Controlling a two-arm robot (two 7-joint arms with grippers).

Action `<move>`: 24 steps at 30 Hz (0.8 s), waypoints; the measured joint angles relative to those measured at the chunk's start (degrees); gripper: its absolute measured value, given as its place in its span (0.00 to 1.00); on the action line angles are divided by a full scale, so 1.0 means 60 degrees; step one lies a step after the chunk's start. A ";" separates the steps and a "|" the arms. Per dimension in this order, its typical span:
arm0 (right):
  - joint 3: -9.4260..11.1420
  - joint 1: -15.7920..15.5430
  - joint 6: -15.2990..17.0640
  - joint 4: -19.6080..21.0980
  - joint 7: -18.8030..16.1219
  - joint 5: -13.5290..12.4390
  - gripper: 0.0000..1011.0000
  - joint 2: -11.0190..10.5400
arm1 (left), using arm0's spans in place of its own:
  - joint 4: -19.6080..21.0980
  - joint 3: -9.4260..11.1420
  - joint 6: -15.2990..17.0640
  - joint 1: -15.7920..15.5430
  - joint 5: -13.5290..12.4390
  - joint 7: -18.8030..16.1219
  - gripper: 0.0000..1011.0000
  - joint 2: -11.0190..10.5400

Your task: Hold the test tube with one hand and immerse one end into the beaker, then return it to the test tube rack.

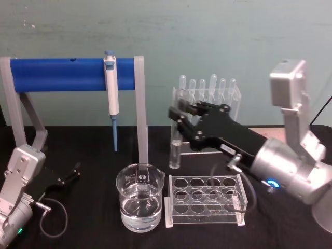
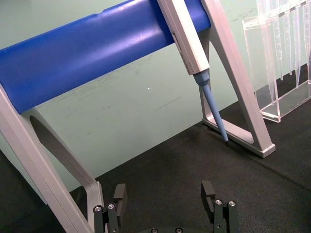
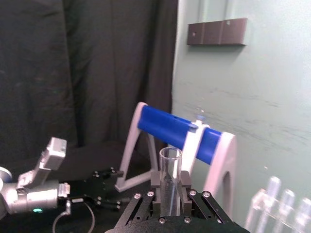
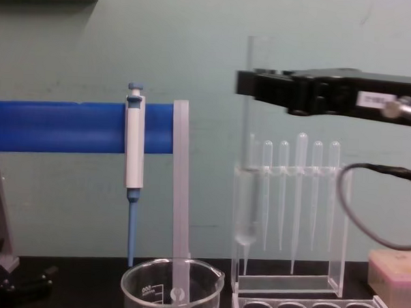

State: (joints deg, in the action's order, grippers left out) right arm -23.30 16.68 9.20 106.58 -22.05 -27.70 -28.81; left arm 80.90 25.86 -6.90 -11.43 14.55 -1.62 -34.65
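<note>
Head view: tube upright in the right gripper, long axis vertical, lower end pointing down toward the table. Placed just past the far left corner of the rack, behind and to the right of the beaker, touching neither. Clear liquid in the bottom of the beaker. Chest view: tube as a straight vertical line, open rim at the top above the right gripper, round closed end at the bottom. Closed end hanging a little above the level of the beaker's rim and off to its right, in front of the pipettes. Grip near the upper end, most of the glass below it. Right wrist view: fingers clenched against the tube from both sides, open rim toward the camera. Left gripper low on the table at the far left, parked. In the left wrist view, its fingers spread wide, released. Pipettor hanging tip down from the blue bar.
</note>
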 joint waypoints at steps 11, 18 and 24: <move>-0.0838 0.0768 -0.0088 -0.0903 -0.0153 0.0204 0.22 0.1003 | 0.0000 0.0000 -0.0001 0.0000 0.0000 0.0000 0.99 0.0000; -0.1110 0.0810 -0.0425 -0.1422 -0.0214 0.0373 0.22 0.1335 | 0.0000 0.0000 0.0000 0.0000 0.0000 0.0000 0.99 0.0000; -0.1215 0.0603 -0.0903 -0.1768 -0.0259 0.0665 0.22 0.1405 | 0.0000 0.0000 -0.0001 -0.0001 0.0000 0.0000 0.99 0.0001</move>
State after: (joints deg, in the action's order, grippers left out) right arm -30.59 20.30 3.79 95.97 -23.60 -23.71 -20.38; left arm 80.90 25.86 -6.91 -11.43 14.55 -1.62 -34.64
